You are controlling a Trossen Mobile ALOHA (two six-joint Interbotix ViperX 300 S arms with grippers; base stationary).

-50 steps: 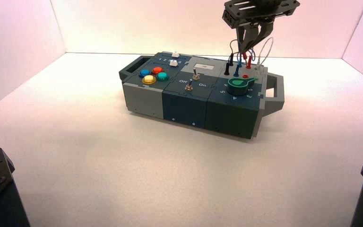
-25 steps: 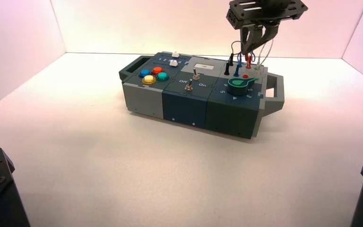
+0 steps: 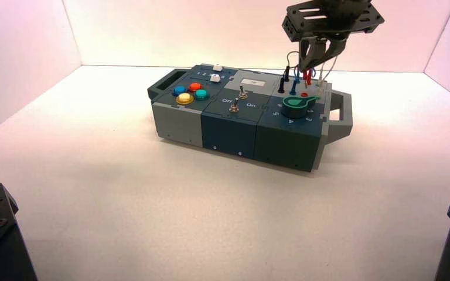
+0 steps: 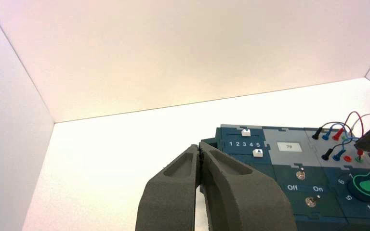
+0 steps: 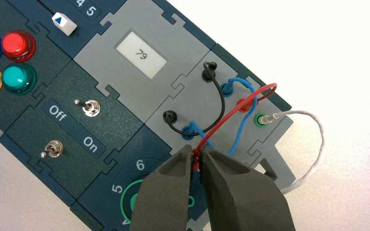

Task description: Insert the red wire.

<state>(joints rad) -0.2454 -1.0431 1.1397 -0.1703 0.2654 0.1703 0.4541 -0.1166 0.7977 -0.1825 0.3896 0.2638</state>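
1. The right gripper [image 5: 196,153] is above the wire panel [image 3: 297,88], at the right part of the box [image 3: 234,132]. Its arm is over the far side, and the fingers go down toward the panel, a little tilted in the high view.
2. This gripper is closed on the red wire [image 5: 236,110], at its near plug [image 4: 360,152]. The two fingers are pressed together, with the plug pinched between the tips.
3. The held plug points down to the panel, its long axis nearly upright in the left wrist view. It is near the free red socket [image 4: 348,158] and the green socket beside it [image 4: 359,159]; I cannot tell if its tip touches anything.
4. From this plug the red wire makes an arch over the blue wire [image 5: 243,126] to its other end, which is in the red socket of the far row [image 5: 245,105].
5. The left gripper [image 4: 199,144] waits, well apart from the wires; its fingers are shut together, with nothing between them.
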